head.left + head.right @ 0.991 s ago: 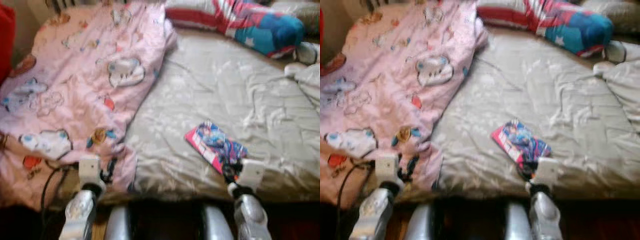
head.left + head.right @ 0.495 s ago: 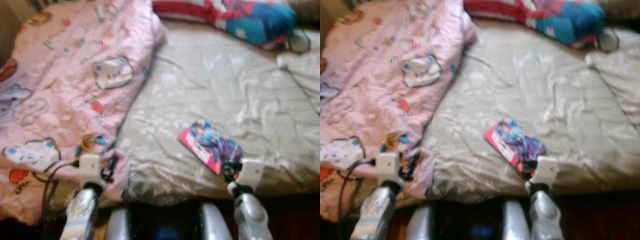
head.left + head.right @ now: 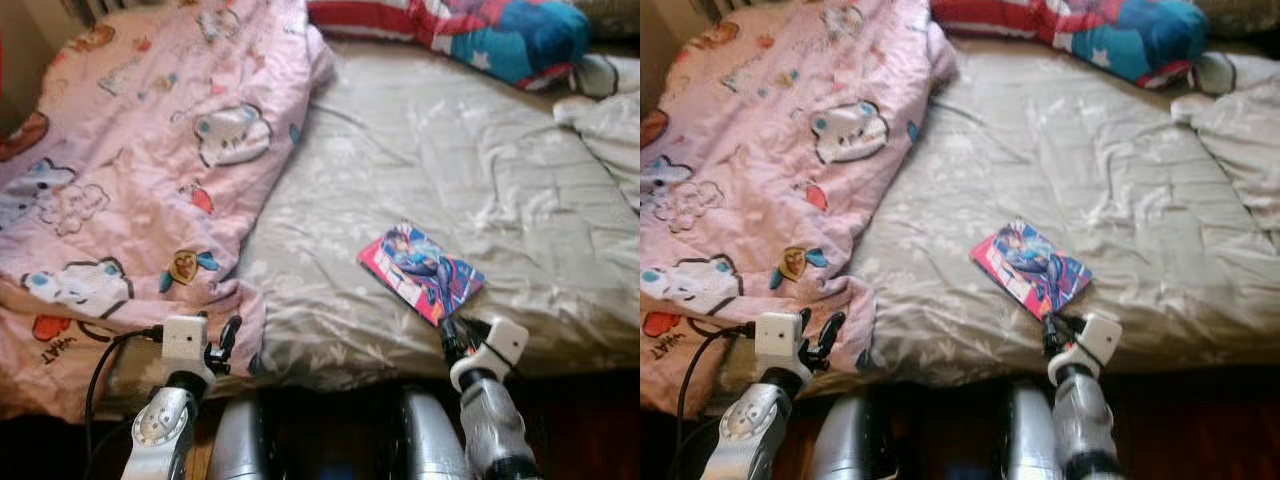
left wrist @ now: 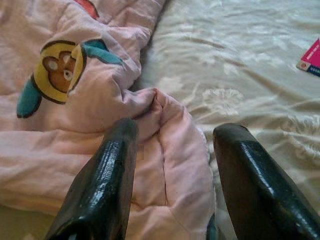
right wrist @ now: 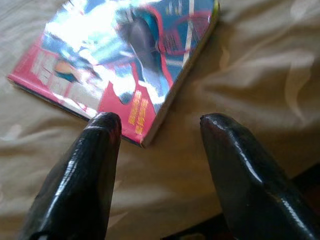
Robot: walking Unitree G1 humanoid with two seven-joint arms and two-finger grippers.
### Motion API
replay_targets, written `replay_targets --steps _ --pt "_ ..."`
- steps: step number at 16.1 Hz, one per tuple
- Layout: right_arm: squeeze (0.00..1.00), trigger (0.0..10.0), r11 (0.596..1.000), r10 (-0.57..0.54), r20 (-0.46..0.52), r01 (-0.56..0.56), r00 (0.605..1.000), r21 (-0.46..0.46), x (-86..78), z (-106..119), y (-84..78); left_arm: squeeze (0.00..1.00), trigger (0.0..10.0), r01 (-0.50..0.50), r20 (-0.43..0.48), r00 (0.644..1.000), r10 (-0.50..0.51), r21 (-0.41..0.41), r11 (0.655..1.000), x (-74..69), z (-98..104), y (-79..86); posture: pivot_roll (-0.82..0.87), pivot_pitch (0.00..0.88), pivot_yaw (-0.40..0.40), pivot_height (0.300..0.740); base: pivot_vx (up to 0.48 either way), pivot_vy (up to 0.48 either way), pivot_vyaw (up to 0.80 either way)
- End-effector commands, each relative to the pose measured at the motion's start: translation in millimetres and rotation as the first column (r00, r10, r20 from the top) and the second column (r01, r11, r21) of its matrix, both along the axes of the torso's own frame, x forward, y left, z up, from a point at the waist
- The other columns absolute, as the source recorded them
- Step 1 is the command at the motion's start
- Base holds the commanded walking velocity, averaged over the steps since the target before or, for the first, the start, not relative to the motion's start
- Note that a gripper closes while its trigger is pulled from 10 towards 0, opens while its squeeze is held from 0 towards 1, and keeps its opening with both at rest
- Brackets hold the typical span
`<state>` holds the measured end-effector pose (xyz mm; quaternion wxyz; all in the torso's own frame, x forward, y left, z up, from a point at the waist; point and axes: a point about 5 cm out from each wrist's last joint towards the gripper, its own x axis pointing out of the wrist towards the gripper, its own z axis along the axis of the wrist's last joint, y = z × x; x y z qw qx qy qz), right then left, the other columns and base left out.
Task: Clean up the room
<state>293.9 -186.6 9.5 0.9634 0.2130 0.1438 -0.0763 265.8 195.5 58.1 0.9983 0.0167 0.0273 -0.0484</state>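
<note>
Here the right gripper (image 5: 157, 145) hangs spread just short of the glossy pink-edged comic book (image 3: 420, 272) on the beige-sheeted bed (image 3: 480, 180); the left gripper (image 4: 172, 165), equally parted, straddles the pink cartoon-print quilt (image 3: 140, 170).

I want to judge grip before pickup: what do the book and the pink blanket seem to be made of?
The book looks like paper with a glossy cover: glare shows on it in the right wrist view. The pink blanket seems soft matte fabric, probably cotton or fleece: it folds and bunches at its edge.
</note>
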Motion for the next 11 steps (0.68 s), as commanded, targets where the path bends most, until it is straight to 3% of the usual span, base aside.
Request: replay_targets --steps 1,2,3,7,11 --pt "0.80 10.0 0.997 0.016 -0.044 -0.012 0.999 0.080 -0.2 -6.4 7.5 0.00 10.0 0.007 -0.018 1.000 -0.006 0.035 0.999 -7.7 0.4 6.3 0.08 0.295 0.051 0.597 0.000 0.000 0.00" --pt "0.80 10.0 0.995 0.028 -0.034 -0.024 0.999 0.100 1.9 -4.9 10.4 0.00 10.0 0.007 -0.016 1.000 -0.006 0.038 0.999 -9.8 1.6 7.5 0.09 0.297 0.052 0.597 0.000 0.000 0.00" --pt "0.00 10.0 0.990 0.029 -0.025 -0.025 0.999 0.138 4.8 -3.0 12.6 0.00 10.0 0.004 -0.010 1.000 -0.004 0.041 0.999 -14.9 4.9 9.5 0.11 0.310 0.056 0.597 0.000 0.000 0.00" --pt "0.00 10.0 0.968 0.019 -0.009 -0.017 1.000 0.249 11.3 0.4 20.2 0.00 10.0 0.000 -0.011 1.000 0.001 0.057 0.998 -26.6 12.7 13.6 0.15 0.358 0.062 0.597 0.000 0.000 0.00" --pt "0.00 10.0 0.953 -0.053 0.031 0.042 0.998 0.300 7.7 -0.4 13.7 0.00 10.0 -0.007 -0.043 0.999 0.010 0.067 0.998 -36.1 12.5 16.8 0.15 0.372 0.065 0.597 0.000 0.000 0.00"
